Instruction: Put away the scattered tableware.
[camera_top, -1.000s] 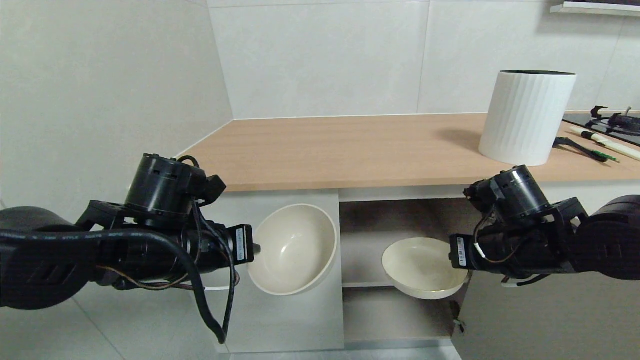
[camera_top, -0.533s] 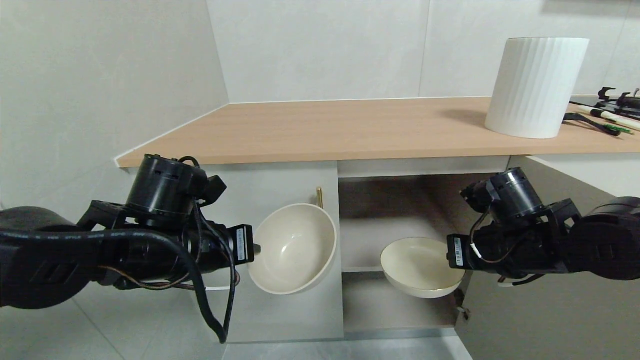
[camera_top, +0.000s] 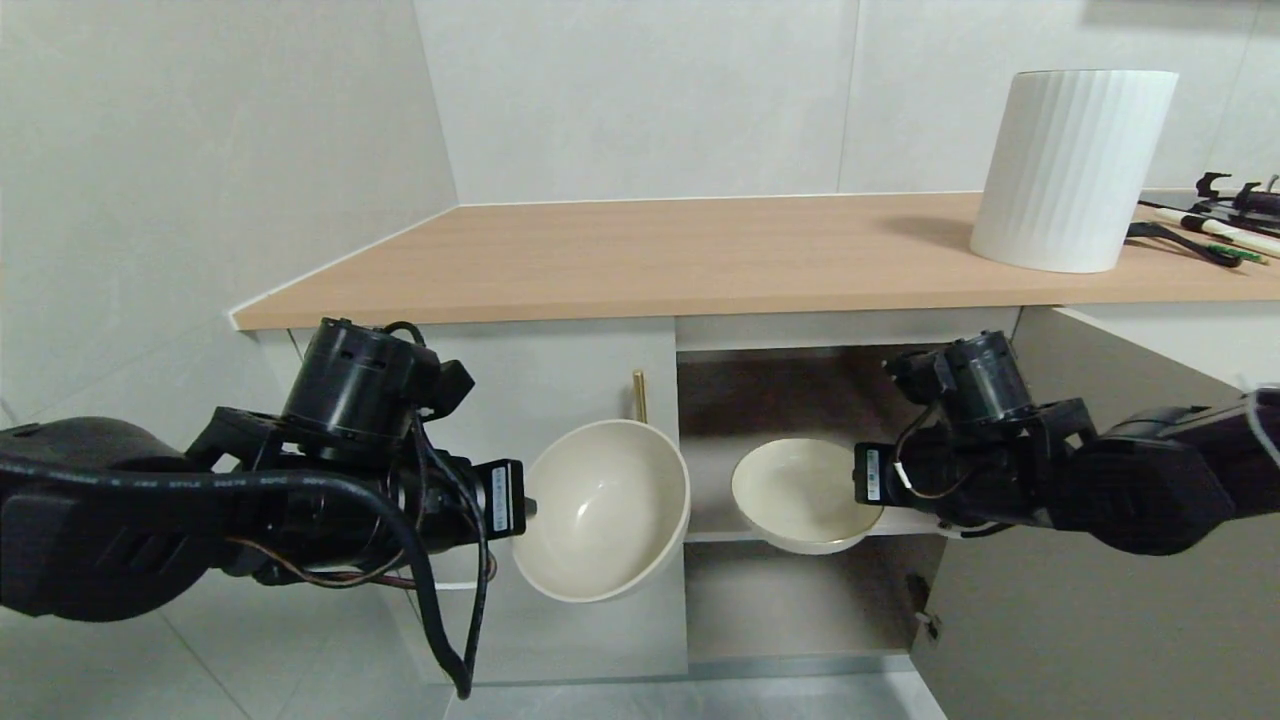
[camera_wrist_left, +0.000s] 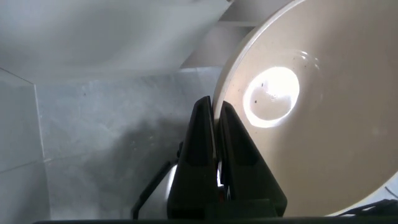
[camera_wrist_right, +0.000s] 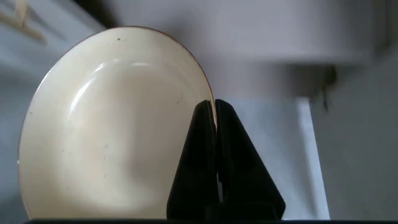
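Note:
My left gripper (camera_top: 527, 505) is shut on the rim of a deep cream bowl (camera_top: 600, 510), held tilted in front of the closed left cabinet door (camera_top: 560, 390). In the left wrist view its fingers (camera_wrist_left: 208, 134) pinch the bowl's (camera_wrist_left: 311, 118) edge. My right gripper (camera_top: 868, 478) is shut on the rim of a shallower cream bowl (camera_top: 800, 492), which hangs at the open cabinet's mouth just above the shelf (camera_top: 712, 536). The right wrist view has that bowl (camera_wrist_right: 112, 118) clamped between the black fingers (camera_wrist_right: 204, 137).
The wooden countertop (camera_top: 680, 255) juts out above the cabinet. A tall white ribbed container (camera_top: 1072, 165) stands on it at the right, with utensils (camera_top: 1200, 240) beyond. The open right cabinet door (camera_top: 1110, 600) lies under my right arm. A brass handle (camera_top: 637, 395) sits on the left door.
The head camera dropped, lifting the counter in view. My right gripper carried its bowl left and inward toward the cabinet shelf. The left gripper with its bowl shifted slightly right and down.

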